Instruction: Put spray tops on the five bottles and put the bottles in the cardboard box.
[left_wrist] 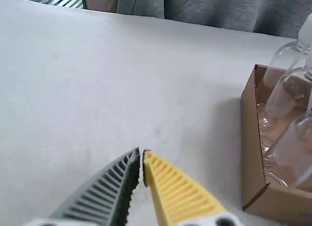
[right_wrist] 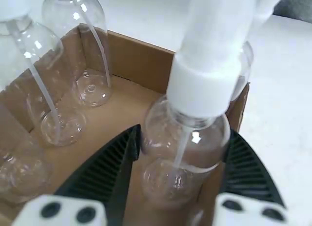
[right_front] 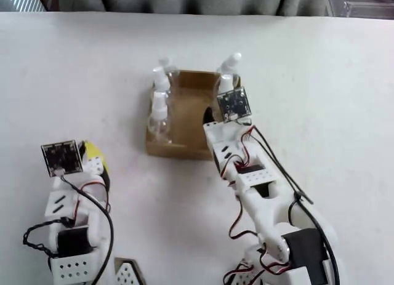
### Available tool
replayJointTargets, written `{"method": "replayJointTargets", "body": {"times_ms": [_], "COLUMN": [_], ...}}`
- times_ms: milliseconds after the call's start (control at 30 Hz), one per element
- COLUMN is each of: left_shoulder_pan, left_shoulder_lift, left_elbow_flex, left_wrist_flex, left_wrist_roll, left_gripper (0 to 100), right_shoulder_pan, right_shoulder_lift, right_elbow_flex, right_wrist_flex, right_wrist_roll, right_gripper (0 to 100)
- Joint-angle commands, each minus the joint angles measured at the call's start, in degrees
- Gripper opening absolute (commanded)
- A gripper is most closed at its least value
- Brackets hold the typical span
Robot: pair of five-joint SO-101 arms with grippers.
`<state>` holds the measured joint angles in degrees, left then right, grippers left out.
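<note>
The cardboard box (right_front: 184, 106) sits mid-table. Three clear bottles with white spray tops (right_front: 160, 103) stand along its left wall. My right gripper (right_wrist: 184, 135) is inside the box by the right wall, its black fingers (right_wrist: 114, 162) shut on a clear bottle with a spray top (right_wrist: 187, 157), which stands upright. Another topped bottle (right_front: 229, 66) stands at the box's far right corner, just behind the held one. My left gripper (left_wrist: 142, 160) rests low at the front left, its grey and yellow fingers shut with nothing between them; the box wall (left_wrist: 251, 138) is off to its right.
White tabletop (right_front: 308, 63) lies open all round the box. The right arm (right_front: 252, 174) stretches from the front edge over the box's near right corner. The left arm (right_front: 71, 205) stays near the front left edge. Grey fabric runs along the far edge.
</note>
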<state>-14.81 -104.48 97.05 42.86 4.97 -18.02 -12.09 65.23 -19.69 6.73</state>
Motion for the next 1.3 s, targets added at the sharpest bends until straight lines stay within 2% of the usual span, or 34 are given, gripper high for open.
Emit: {"method": "replayJointTargets", "body": {"times_ms": [0,233,600,800,1100,1267], "left_shoulder_pan": [-0.5,-0.5,-0.5,-0.5,-0.5,-0.5], "left_shoulder_lift": [-0.4,-0.4,-0.4,-0.4,-0.4,-0.4], "left_elbow_flex": [-0.1,-0.1,-0.1,-0.1,-0.1,-0.1], "left_wrist_flex": [0.4,0.4,0.4,0.4,0.4,0.5], "left_wrist_roll": [-0.7,-0.7,-0.7,-0.7,-0.7,-0.7], "left_gripper": [2,2,2,2,2,2], "right_shoulder_pan": [-0.6,-1.9,-1.9,-1.8,-1.3,-1.3], "right_shoulder_lift": [-0.7,-0.3,-1.0,-6.0,-21.6,-34.8], "right_elbow_flex": [-0.6,-0.6,-0.7,-0.3,1.2,8.0], "right_wrist_flex": [0.1,0.1,-0.9,-1.3,16.4,21.3], "right_wrist_roll": [0.6,0.1,0.2,0.2,0.1,0.2], "right_gripper": [21.4,38.9,39.3,39.3,39.2,39.1]}}
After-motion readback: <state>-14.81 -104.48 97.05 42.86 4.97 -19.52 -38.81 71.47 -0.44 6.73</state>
